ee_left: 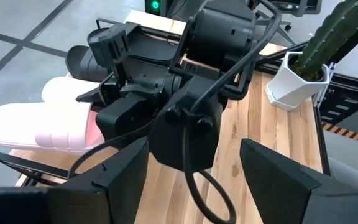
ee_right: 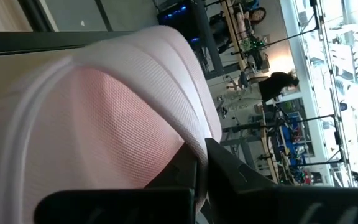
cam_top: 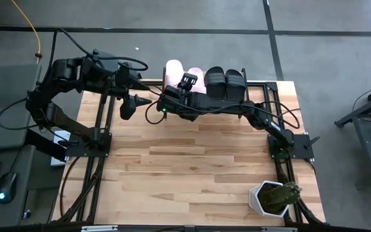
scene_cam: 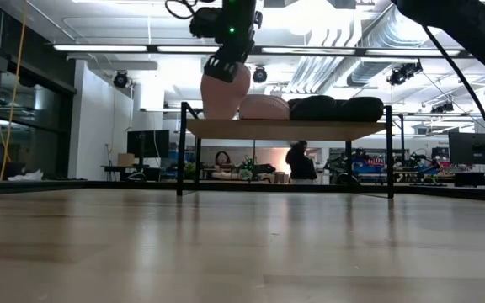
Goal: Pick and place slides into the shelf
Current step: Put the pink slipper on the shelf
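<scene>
Right pincer [ee_right: 197, 168] clamps pale pink slide [ee_right: 104, 106], mesh-textured strap, above shelf [scene_cam: 289, 129].

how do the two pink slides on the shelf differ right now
The left pink slide is tipped up steeply, gripped by the right gripper; the other pink slide lies flat, untouched. The left one sits at the end of the shelf; the other lies beside the black slides. Both are pale pink.
</scene>
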Tool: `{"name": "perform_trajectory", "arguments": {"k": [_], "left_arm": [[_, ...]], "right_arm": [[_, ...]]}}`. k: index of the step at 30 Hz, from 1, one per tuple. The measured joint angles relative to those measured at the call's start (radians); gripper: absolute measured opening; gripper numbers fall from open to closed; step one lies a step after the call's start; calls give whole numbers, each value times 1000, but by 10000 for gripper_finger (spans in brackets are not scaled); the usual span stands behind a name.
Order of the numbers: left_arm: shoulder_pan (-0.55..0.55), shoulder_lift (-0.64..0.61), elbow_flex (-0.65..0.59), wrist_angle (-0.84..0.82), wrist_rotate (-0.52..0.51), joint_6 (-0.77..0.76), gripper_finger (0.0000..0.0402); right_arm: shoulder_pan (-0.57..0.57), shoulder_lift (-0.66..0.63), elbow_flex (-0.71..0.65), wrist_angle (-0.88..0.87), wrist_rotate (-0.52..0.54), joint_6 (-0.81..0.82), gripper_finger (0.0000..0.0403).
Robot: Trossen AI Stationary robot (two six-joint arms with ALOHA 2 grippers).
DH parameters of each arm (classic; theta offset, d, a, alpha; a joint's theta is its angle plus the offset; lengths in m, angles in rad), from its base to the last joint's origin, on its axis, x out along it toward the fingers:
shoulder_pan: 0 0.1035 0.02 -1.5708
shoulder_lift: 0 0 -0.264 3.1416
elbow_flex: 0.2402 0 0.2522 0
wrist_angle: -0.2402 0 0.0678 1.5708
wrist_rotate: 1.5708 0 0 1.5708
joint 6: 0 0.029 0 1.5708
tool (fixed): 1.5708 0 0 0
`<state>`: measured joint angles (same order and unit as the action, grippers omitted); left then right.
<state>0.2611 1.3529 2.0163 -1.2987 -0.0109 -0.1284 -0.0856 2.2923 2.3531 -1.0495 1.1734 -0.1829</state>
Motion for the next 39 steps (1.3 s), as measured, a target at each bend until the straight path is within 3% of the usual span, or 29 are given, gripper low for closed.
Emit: {"name": "perform_trajectory", "arguments": {"k": [9,18,23,39], "left_arm": [[0,0,0,-2,0,0,244],[0,0,0,-2,0,0,244],[0,0,0,-1,0,0,244],[0,0,0,2,0,0,243]], "right_arm": [[-1,47,1,13,-8,-2,0],[-1,60,1,71,-84,-7,0],[8,60,1,128,-96,-83,0],[13,60,0,175,-261,-21,0]]}}
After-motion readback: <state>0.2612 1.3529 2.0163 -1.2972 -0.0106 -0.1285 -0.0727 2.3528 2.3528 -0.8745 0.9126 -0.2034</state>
